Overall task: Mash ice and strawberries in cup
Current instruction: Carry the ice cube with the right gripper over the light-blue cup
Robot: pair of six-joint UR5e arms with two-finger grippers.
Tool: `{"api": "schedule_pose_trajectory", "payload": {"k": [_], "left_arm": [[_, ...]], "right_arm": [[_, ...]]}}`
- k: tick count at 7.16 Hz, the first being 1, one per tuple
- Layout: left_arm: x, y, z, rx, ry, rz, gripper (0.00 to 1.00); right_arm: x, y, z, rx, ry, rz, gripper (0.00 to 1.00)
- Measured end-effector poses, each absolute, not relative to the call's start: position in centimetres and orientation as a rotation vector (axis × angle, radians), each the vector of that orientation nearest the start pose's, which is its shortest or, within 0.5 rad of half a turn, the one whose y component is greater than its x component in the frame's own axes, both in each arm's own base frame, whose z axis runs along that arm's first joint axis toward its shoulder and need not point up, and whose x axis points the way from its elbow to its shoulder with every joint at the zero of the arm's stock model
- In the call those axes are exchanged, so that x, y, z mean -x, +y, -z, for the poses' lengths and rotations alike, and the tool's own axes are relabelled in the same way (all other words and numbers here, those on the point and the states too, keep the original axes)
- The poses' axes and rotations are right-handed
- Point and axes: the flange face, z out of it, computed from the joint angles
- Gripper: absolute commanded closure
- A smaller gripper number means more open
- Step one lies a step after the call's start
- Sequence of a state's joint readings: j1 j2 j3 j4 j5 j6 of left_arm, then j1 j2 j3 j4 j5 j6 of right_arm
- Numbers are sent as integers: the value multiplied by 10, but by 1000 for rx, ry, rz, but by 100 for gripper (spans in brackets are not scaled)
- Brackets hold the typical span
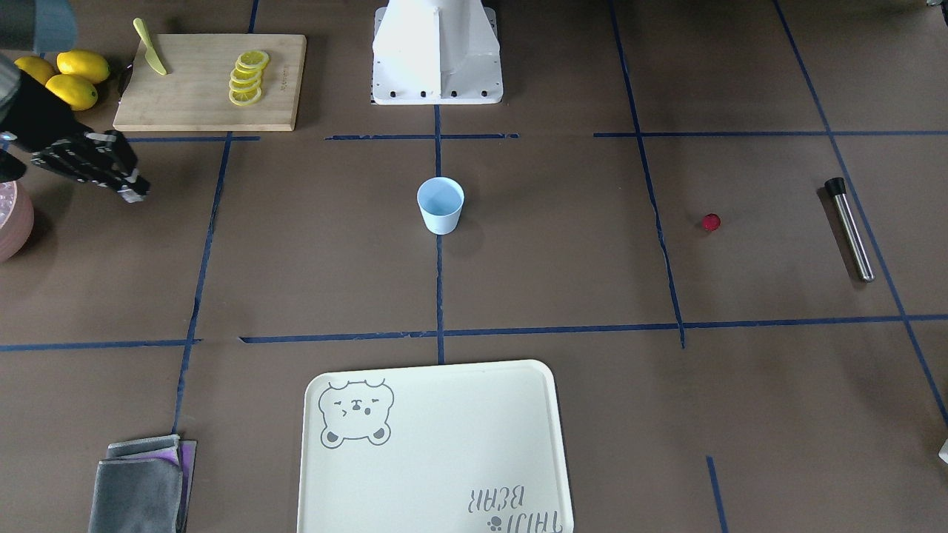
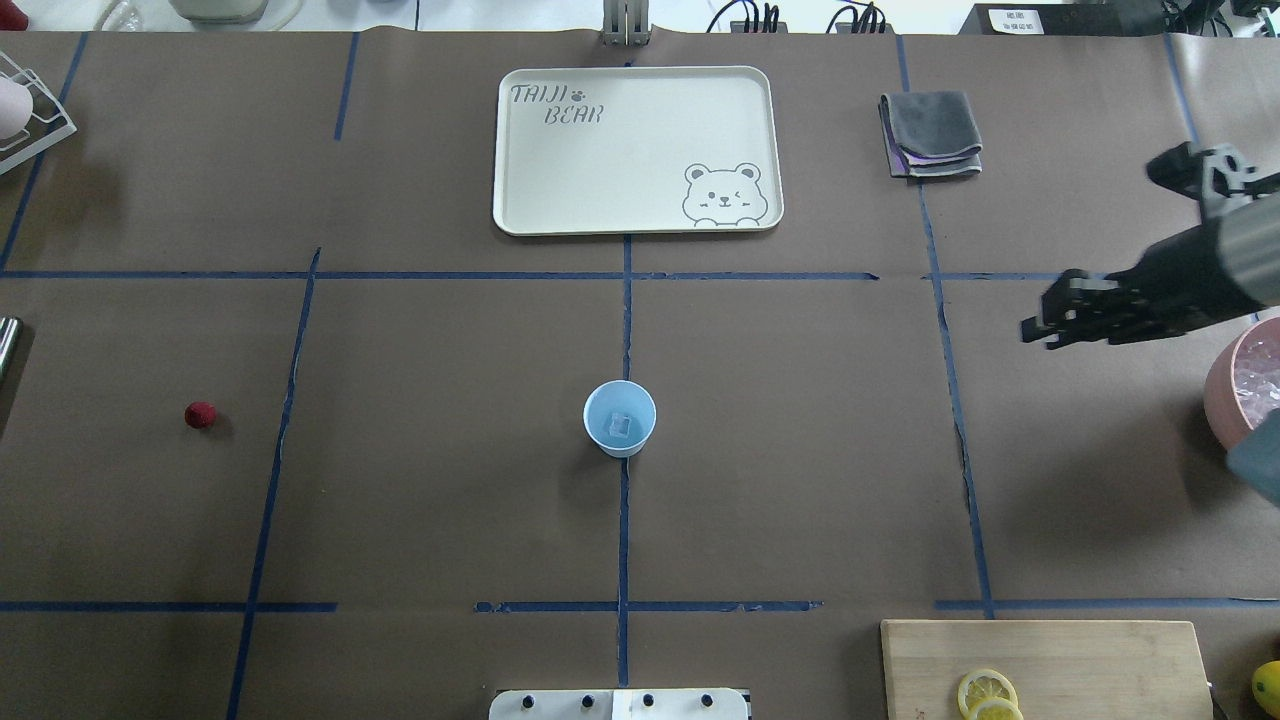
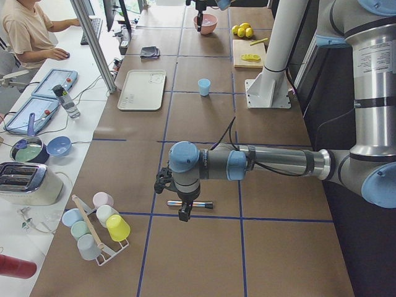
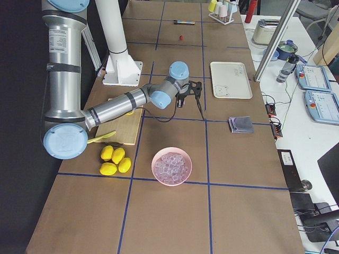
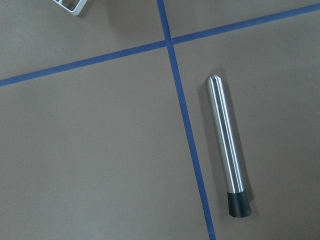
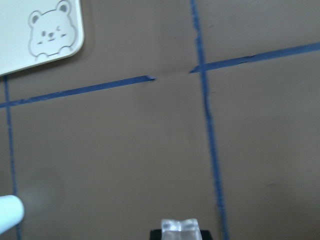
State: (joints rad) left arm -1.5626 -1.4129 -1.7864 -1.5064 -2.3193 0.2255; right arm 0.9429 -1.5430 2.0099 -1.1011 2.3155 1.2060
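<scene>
Cup (image 1: 441, 222) upright, mouth skyward; right tool (image 2: 1032, 332) clamped on ice chunk (image 6: 179, 226); left tool (image 3: 184, 215) grip unclear

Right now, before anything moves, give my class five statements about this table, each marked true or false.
The strawberry lies inside the cup. False: it lies on the table, apart.
The cup holds an ice chunk. True.
The right pincer grips an ice piece. True.
The muddler stands upright. False: it lies flat.
The lemon slices sit on the tray. False: they lie on the cutting board.
</scene>
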Motion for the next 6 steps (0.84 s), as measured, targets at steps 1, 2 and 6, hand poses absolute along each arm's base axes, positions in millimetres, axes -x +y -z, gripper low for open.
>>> {"api": "schedule_pose_trajectory", "payload": {"k": [1,2,6], "left_arm": [[62,-424,-634,-74,747,-220,0],[62,-424,-634,-75,747,-220,0],[62,-426,-634,-90,748,-225,0]], "right_arm": [[279,-422,-329,34,-1162,-212,99],[332,-409,-289,54,-1194,-253,99],[510,-358,-187,48,-1219,-400,96]]}}
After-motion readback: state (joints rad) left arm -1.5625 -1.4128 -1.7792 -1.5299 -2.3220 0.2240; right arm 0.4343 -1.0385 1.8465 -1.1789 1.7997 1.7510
